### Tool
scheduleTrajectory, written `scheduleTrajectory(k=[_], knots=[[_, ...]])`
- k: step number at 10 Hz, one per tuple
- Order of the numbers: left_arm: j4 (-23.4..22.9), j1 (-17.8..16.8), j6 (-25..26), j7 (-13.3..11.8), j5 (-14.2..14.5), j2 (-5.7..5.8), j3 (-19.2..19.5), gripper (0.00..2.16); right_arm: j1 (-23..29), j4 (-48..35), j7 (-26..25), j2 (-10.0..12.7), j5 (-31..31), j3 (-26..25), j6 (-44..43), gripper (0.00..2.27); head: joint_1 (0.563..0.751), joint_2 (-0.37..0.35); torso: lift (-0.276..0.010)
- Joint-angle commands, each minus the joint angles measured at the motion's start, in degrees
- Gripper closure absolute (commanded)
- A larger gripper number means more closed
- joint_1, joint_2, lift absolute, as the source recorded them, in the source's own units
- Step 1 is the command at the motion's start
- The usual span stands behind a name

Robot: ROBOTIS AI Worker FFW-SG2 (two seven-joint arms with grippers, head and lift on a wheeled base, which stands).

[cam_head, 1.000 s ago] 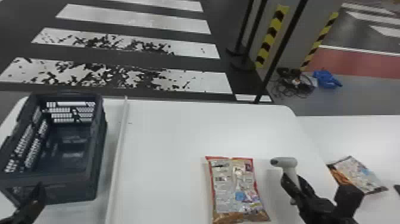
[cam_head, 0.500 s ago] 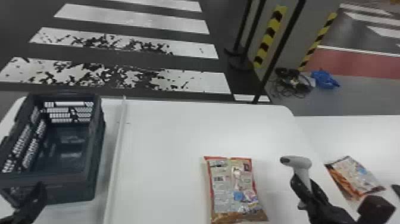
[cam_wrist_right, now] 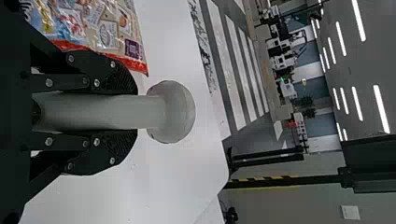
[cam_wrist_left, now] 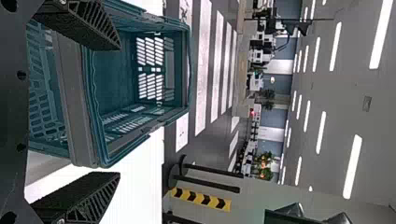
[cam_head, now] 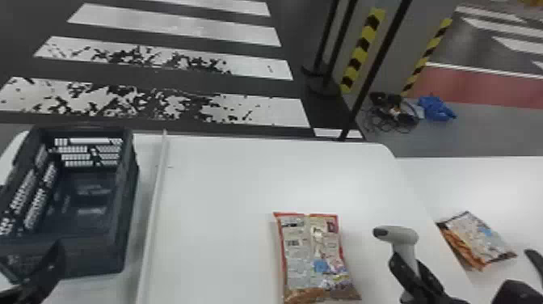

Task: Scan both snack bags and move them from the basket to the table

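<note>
The dark basket stands at the table's left with nothing inside. My left gripper is at its near end; in the left wrist view the left gripper has its fingers wide apart before the basket. My right gripper holds the grey-white scanner upright, head pointing left; in the right wrist view the right gripper is closed on the scanner handle. One snack bag lies flat left of the scanner. The other snack bag lies to its right, on the side table.
The white table has a raised strip running beside the basket. A second white table adjoins on the right, with a dark object at its edge. Posts and cables stand on the floor beyond.
My right gripper has moved to the right with the scanner, away from the nearer snack bag. The left arm and both bags have stayed about where they were.
</note>
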Motion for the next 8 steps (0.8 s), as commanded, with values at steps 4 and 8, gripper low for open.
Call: scheduleTrajectory(k=[4, 8], knots=[[0.91, -1.58, 0.18, 0.09, 1.32, 1.93, -0.54, 0.03, 9.39, -11.1, -4.3, 0.23, -2.04, 7.27, 1.2, 2.25, 0.695, -0.164, -0.098], [2.05, -2.64, 0.18, -0.26, 1.76, 2.37, -1.16, 0.03, 11.94, -14.0, -9.84, 0.23, 4.64, 19.75, -4.08, 2.25, 0.695, -0.039, -0.098]])
